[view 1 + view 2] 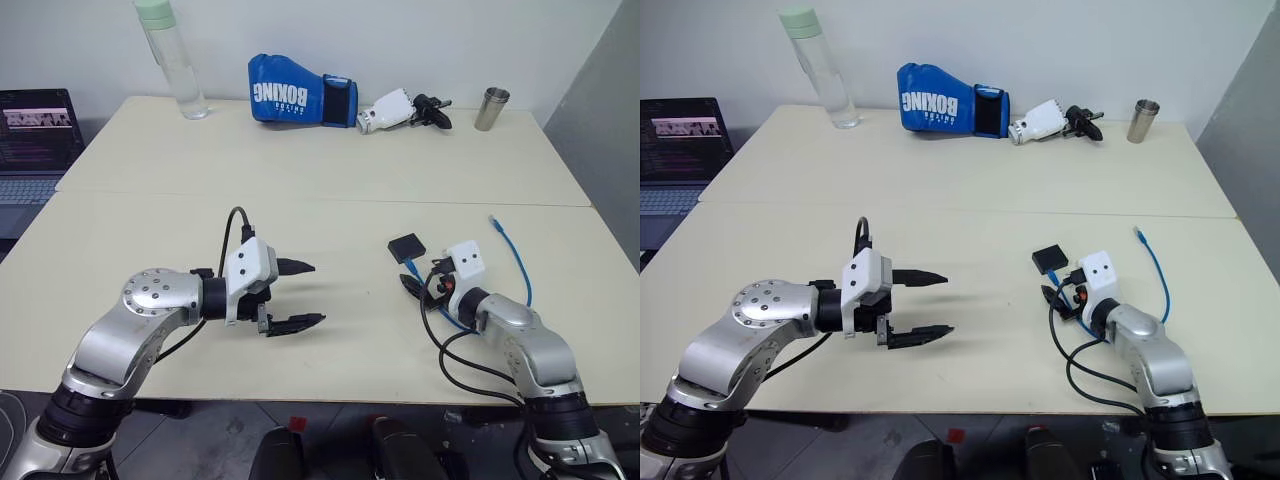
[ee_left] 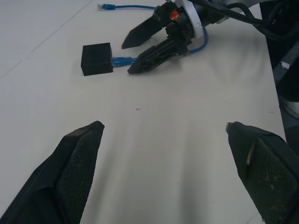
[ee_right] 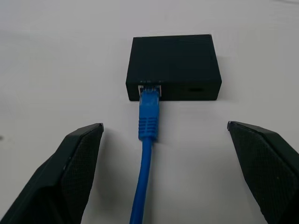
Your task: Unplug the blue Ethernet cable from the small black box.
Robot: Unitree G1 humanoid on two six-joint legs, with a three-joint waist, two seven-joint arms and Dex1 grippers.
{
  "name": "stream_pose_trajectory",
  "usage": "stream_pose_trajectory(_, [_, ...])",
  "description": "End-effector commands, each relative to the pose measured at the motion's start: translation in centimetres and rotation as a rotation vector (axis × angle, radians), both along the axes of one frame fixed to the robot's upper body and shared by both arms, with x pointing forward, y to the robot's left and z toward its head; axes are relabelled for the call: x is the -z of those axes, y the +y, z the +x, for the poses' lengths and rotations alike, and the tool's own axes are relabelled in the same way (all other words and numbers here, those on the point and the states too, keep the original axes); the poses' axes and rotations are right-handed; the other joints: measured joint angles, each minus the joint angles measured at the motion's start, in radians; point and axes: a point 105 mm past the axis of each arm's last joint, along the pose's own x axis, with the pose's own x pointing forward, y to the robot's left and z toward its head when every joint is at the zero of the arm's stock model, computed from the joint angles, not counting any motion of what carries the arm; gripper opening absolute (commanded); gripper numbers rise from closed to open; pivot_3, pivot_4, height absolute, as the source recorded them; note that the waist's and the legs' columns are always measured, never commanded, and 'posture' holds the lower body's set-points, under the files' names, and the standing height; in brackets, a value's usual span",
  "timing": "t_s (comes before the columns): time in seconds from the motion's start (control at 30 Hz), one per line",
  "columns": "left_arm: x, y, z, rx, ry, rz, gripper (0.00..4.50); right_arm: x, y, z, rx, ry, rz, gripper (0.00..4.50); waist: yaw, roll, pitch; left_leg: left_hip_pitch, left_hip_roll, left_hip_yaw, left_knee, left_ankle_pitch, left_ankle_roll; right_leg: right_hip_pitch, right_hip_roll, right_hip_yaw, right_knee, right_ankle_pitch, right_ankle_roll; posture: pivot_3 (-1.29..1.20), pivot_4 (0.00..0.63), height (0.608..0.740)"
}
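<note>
Both pincers gape empty, right pincer (image 3: 163,177) straddling the blue Ethernet cable (image 3: 148,140) plugged into small black box (image 3: 173,60)

head eyes high over table (image 1: 330,190), wrist views low, perhaps near

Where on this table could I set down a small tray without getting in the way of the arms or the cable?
The widest bare patch is mid-table, between the boxing glove at the back and the two pincers. The back-left corner beside the water bottle is also free. It is crowded at the right, where the open right pincer faces the small black box and the blue Ethernet cable.
</note>
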Motion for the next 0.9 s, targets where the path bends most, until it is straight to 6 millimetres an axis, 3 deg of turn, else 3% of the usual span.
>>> stream_pose_trajectory(0.03, [-0.6,-0.1,0.0,0.012,-0.041,-0.003,4.50,0.0,0.5,0.1,-0.008,-0.003,-0.017,4.07,0.000,0.000,0.000,0.000,0.000,0.000,0.000,0.000,0.000,0.000,0.000,0.000,0.000,0.000,0.000,0.00,0.150,0.740])
stream_pose_trajectory(0.43, [-0.3,0.2,0.2,-0.010,-0.042,-0.009,4.50,0.8,1.2,-0.2,-0.057,0.006,-0.104,0.92,-0.001,0.000,-0.001,0.001,0.000,0.000,0.000,0.000,0.000,0.001,0.000,0.000,0.000,0.000,0.000,0.00,0.150,0.740])
stream_pose_trajectory(0.57, [-0.5,0.4,0.5,-0.031,-0.056,-0.018,4.50,0.2,1.5,0.0,-0.081,-0.031,-0.116,0.11,-0.001,-0.001,-0.001,0.002,0.000,0.000,0.000,0.000,0.000,0.002,0.000,0.000,0.000,0.000,0.000,0.00,0.150,0.740])
stream_pose_trajectory(0.8, [-1.6,1.5,2.1,-0.166,0.046,-0.192,4.50,-3.0,2.8,-0.2,-0.282,-0.320,-0.385,0.10,-0.001,0.000,-0.001,0.001,0.000,0.000,0.000,0.000,0.000,0.002,0.000,0.000,0.000,0.000,0.000,0.00,0.150,0.740])
stream_pose_trajectory(0.9, [-2.1,2.6,2.1,-0.189,0.191,-0.296,4.50,-5.4,4.7,-1.1,-0.482,-0.588,-0.620,0.10,-0.004,0.000,-0.001,0.001,0.000,0.000,0.000,0.000,0.000,0.000,0.000,-0.001,0.000,0.000,0.000,0.00,0.150,0.740])
